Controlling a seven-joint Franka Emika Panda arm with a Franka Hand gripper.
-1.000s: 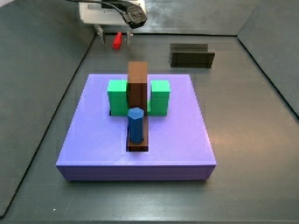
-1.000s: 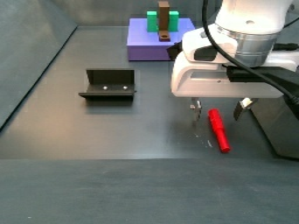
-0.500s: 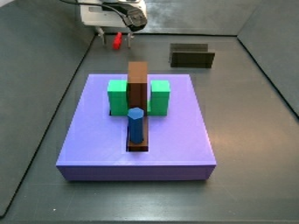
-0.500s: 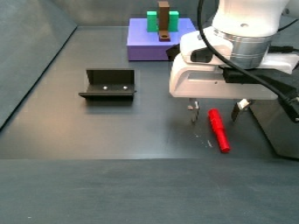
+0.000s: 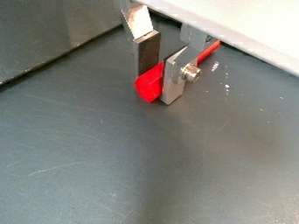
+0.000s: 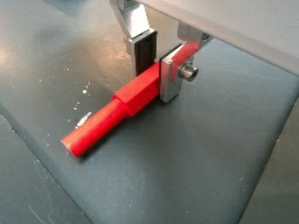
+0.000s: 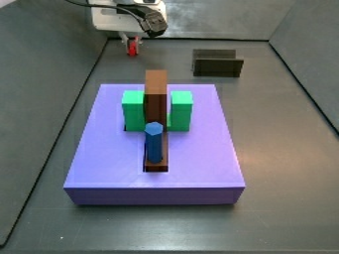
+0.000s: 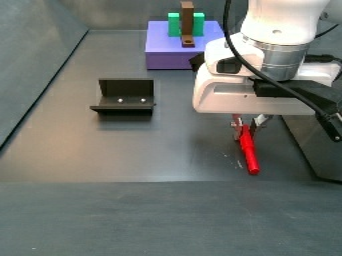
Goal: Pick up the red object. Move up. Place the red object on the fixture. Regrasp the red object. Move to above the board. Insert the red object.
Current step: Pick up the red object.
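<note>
The gripper is down at the grey floor with its two flat silver fingers closed against the sides of the red object, one plate on each flank of the peg. In both wrist views the dark pad of the far finger and the bolted plate of the near one press on the peg near one end, so the grasp is off-centre: most of the red object's length sticks out from between the jaws and lies along the floor, while only a short red stub shows on the opposite side. Whether the peg has left the floor cannot be told; it looks level and low. In a side view the gripper sits under the white wrist housing, and the red object runs out from it toward the camera. The fixture, a dark open-topped holder with raised walls, stands well apart from the gripper, off to its side across bare floor. The board, a large purple block, lies well away from the gripper; it carries a green block, a long brown bar across that block, and an upright blue peg at the bar's end farther from the gripper.
</note>
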